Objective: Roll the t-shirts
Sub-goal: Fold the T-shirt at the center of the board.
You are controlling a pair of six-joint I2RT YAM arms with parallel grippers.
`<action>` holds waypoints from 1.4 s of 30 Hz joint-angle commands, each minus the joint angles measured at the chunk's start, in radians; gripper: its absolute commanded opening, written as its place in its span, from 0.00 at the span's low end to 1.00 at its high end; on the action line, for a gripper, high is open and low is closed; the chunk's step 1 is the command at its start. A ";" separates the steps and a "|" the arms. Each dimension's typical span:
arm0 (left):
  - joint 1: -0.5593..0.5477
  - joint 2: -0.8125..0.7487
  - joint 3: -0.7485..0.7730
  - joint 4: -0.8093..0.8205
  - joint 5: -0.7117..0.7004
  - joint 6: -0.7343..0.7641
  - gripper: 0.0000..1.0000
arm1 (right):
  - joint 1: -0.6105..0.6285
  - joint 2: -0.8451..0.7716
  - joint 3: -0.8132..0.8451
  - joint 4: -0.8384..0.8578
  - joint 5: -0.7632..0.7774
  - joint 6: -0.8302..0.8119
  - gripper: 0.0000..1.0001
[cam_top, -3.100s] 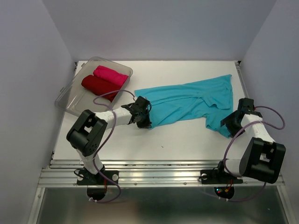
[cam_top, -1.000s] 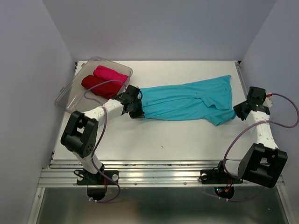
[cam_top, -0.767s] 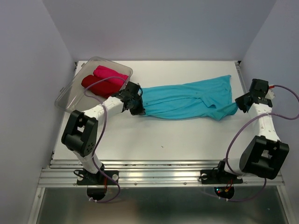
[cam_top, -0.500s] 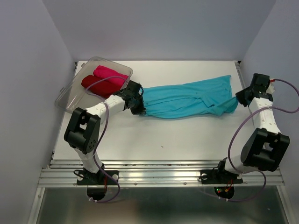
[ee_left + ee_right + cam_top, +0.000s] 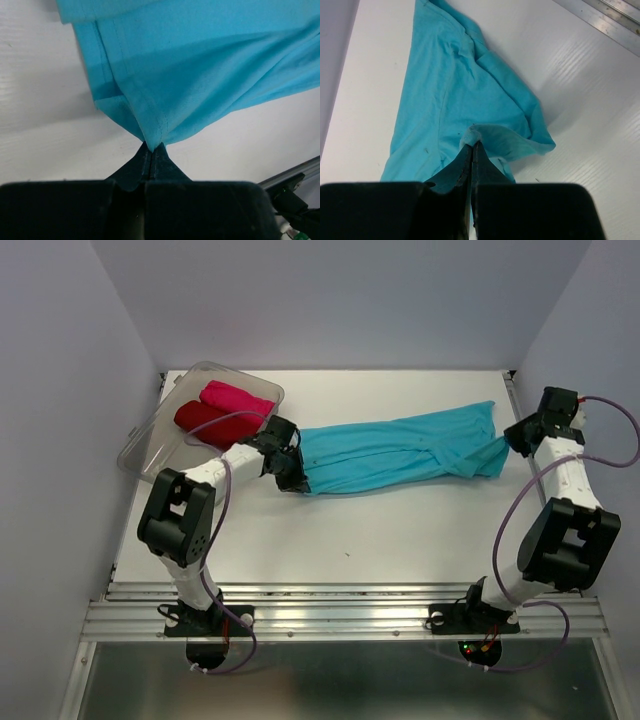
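On the white table (image 5: 400, 530), seen from above, the blue t-shirt (image 5: 400, 452) lies stretched out in a long strip from left to right. The left gripper (image 5: 298, 480) is at the left end of the shirt and the right gripper (image 5: 511, 443) is at the right end. A clear tub (image 5: 150, 452) sits at the far left corner of the table. Two rolled shirts lie side by side in the tub. They are the dark red t-shirt (image 5: 205, 423) and the pink t-shirt (image 5: 238, 400). The tub is just beside the left end of the blue shirt.

Up close from the left wrist, the left gripper (image 5: 151, 150) has its two black fingers pressed tight together. They pinch a corner of the blue t-shirt (image 5: 200, 65) right at the sewn edge. The cloth spreads out from the pinch and is folded over on itself. White table (image 5: 45, 115) shows on both sides.

Up close from the right wrist, the right gripper (image 5: 471, 147) is also pressed tight. It pinches a small fold of the blue t-shirt (image 5: 450, 80). The cloth is bunched and wrinkled near the fingers and runs away in a long strip. White table (image 5: 580, 100) lies to the right, and a metal rail (image 5: 605, 17) crosses the top corner.
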 commanded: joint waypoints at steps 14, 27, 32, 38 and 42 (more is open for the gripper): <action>-0.011 -0.147 -0.080 -0.095 -0.005 0.077 0.48 | -0.007 -0.133 -0.128 -0.004 -0.013 -0.051 0.01; -0.013 -0.006 -0.040 0.020 -0.061 0.037 0.45 | -0.007 -0.124 -0.128 -0.004 -0.013 -0.060 0.01; -0.016 0.021 -0.038 0.028 -0.031 0.034 0.47 | -0.007 -0.115 -0.122 -0.004 -0.014 -0.060 0.01; -0.030 0.027 -0.035 0.029 -0.005 0.031 0.34 | -0.007 -0.110 -0.120 -0.004 -0.017 -0.059 0.01; -0.042 0.033 -0.041 0.031 -0.008 0.025 0.34 | -0.007 -0.115 -0.122 -0.004 -0.013 -0.059 0.01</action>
